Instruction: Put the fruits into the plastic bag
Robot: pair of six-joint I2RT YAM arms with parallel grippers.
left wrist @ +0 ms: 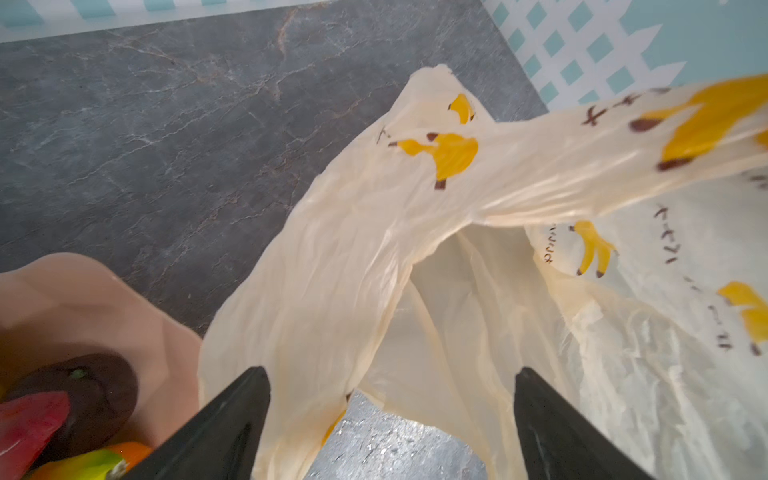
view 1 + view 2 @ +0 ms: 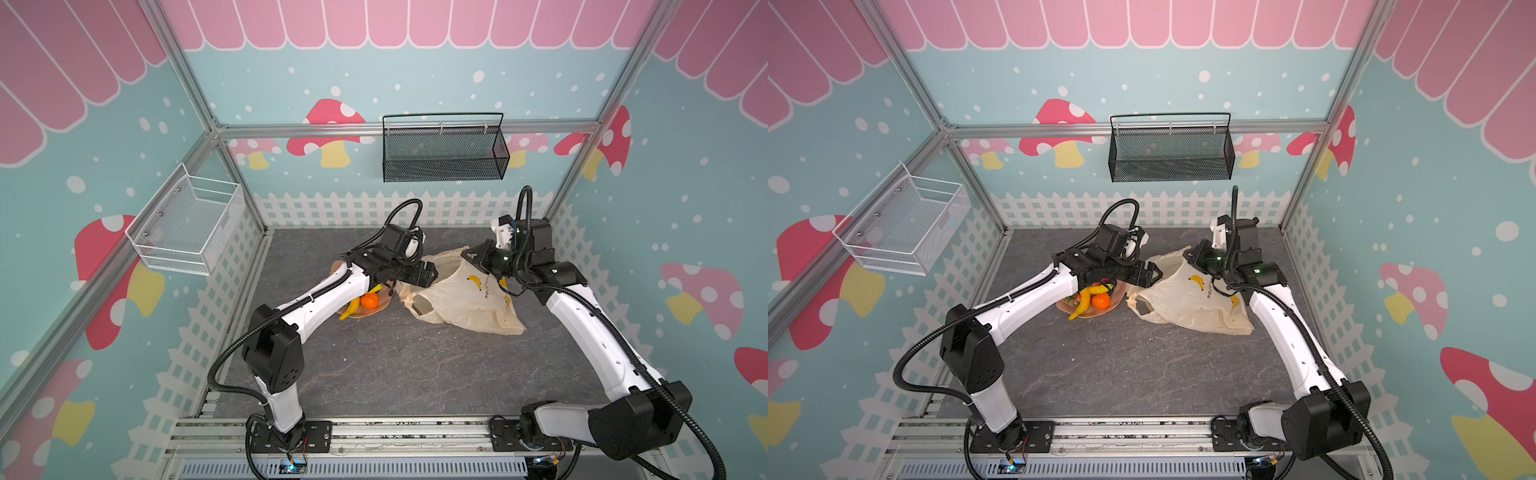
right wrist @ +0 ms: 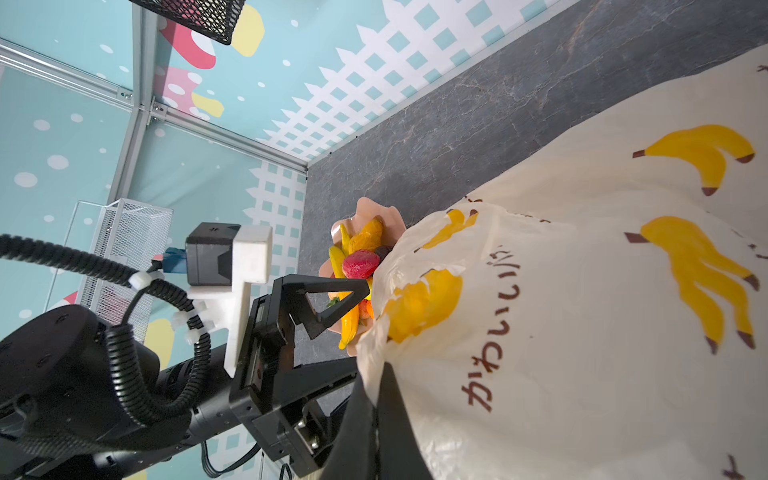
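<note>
**Bag pinched at its rim, fruits heaped in the dish**

The plastic bag (image 2: 469, 303) is seen crumpled toward the far edge of the worktop (image 2: 395, 365), right of its middle. The fruits (image 2: 365, 301) are heaped in a pink dish (image 1: 83, 299) just beside the bag, on its left. The bag's upper rim is pinched by the right end effector (image 3: 376, 411). The left end effector (image 1: 390, 374) is spread wide over the bag's handle loop.

My grey stone-look tabletop (image 2: 395, 365) bears a pink dish (image 1: 83, 299) just beside my left gripper (image 2: 431, 275), and the plastic bag (image 2: 465, 299) between it and my right gripper (image 2: 468, 257).
</note>
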